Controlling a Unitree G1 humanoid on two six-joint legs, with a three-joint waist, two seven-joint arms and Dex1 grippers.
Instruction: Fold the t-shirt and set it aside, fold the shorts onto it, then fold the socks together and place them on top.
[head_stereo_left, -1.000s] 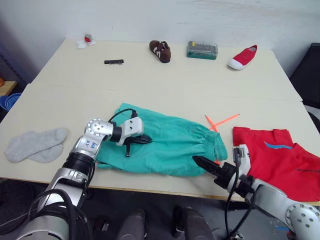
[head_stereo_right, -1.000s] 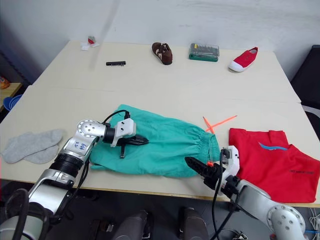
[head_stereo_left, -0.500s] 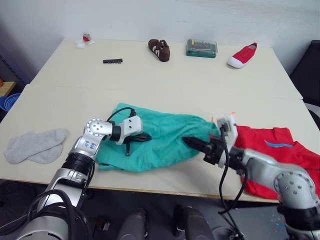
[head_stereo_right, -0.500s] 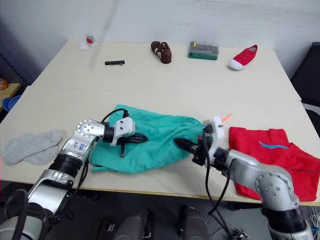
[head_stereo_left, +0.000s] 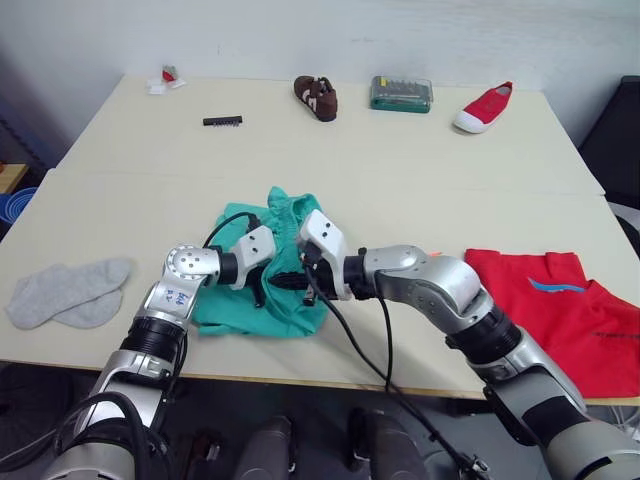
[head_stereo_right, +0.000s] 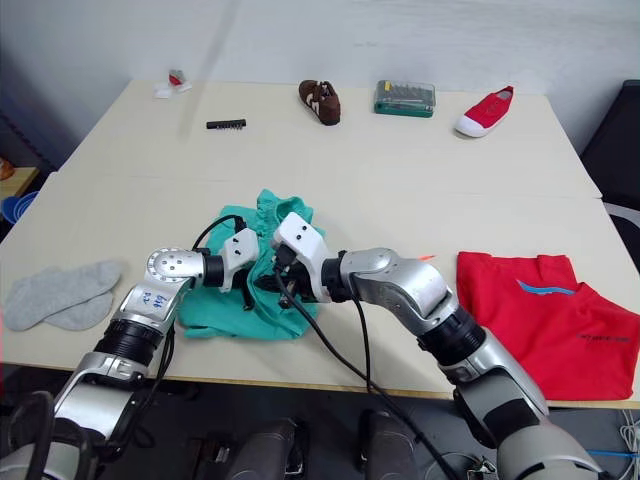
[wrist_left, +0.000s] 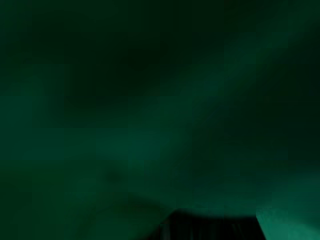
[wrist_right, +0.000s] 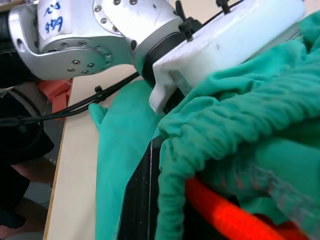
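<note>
The teal shorts (head_stereo_left: 228, 308) lie bunched and doubled over near the table's front edge, with the gathered waistband (head_stereo_left: 288, 208) piled on top. My right gripper (head_stereo_left: 300, 282) reaches in from the right and is shut on the waistband; the orange drawstring (wrist_right: 220, 212) lies at its fingers. My left gripper (head_stereo_left: 266, 288) rests on the shorts just left of it, its fingers covered by the folded cloth and its white housing (wrist_right: 225, 45) close by. The red t-shirt (head_stereo_left: 565, 310) lies flat at the front right. The grey socks (head_stereo_left: 65, 291) lie at the front left.
Along the far edge are a brown shoe (head_stereo_left: 318, 98), a green case (head_stereo_left: 401, 94), a red shoe (head_stereo_left: 483, 108), a black bit strip (head_stereo_left: 223, 121) and a small red-and-white item (head_stereo_left: 166, 79). A blue tub (head_stereo_left: 15, 200) stands off the table's left side.
My right gripper shut on the waistband end and swept left across the table, folding the shorts over onto their left half. The left gripper stayed where it was.
</note>
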